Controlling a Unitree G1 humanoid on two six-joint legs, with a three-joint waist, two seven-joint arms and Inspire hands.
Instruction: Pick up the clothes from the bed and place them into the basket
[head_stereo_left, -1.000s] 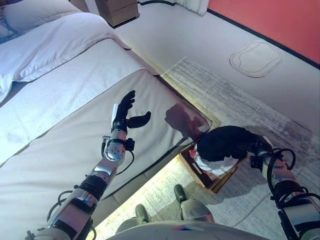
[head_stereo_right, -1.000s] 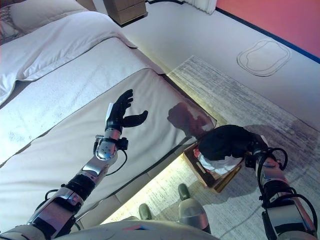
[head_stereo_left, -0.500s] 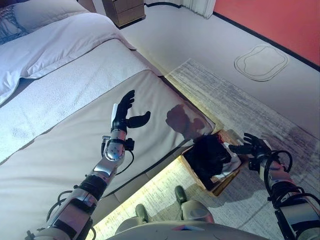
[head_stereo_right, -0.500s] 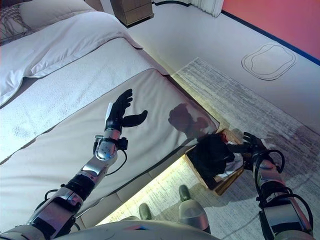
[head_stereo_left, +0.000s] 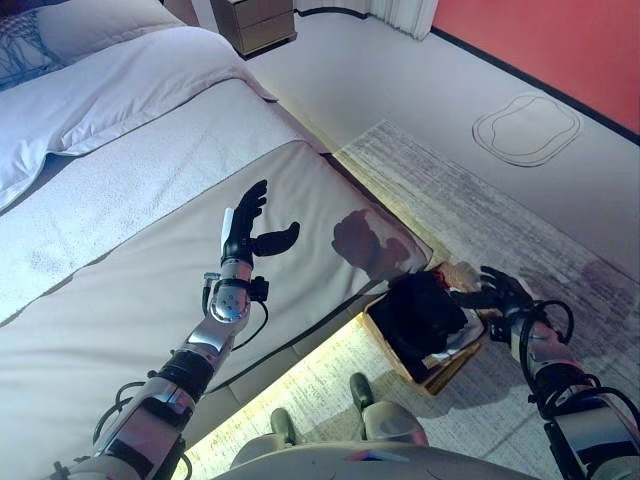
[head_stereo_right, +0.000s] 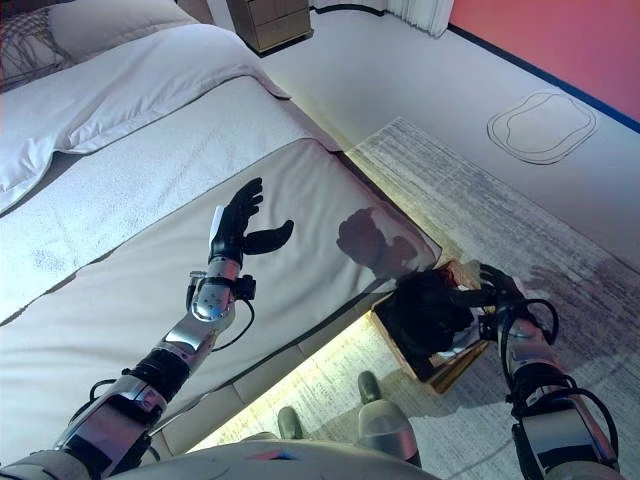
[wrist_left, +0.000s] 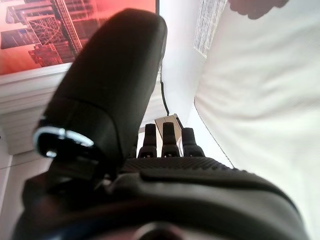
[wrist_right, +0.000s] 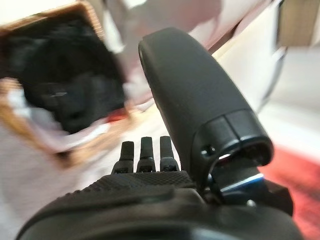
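The right hand (head_stereo_left: 503, 290) has its fingers spread and empty, just beside the basket (head_stereo_left: 437, 368) on the rug (head_stereo_left: 470, 200). The left hand (head_stereo_left: 246, 228) hovers over the bed (head_stereo_left: 120, 200), fingers straight, holding nothing. In the basket lies a dark garment (head_stereo_left: 420, 308) heaped over something white (head_stereo_left: 462, 335); it nearly fills it. Such cloth looks light and floppy, so I'd guess a bunched handful from the middle would lift it best. I see no clothes left on the bed within view.
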